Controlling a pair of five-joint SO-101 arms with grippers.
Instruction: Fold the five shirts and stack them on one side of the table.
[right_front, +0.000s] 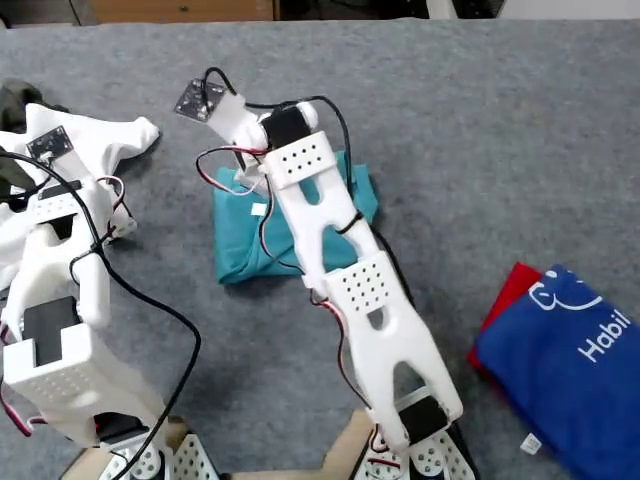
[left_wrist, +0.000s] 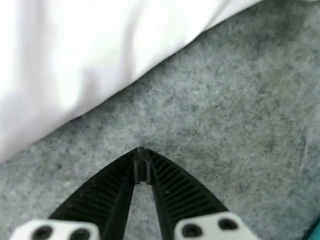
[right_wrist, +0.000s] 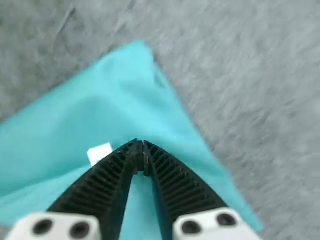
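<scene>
Right hand (right_wrist: 140, 152) over teal shirt (right_wrist: 95, 112)

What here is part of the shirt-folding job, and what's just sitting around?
Part of the job:
white shirt
teal shirt
blue shirt
red shirt beneath the blue one
left gripper and right gripper

Just there:
grey table
wooden board beyond the far edge
dark cloth, perhaps another shirt
</scene>
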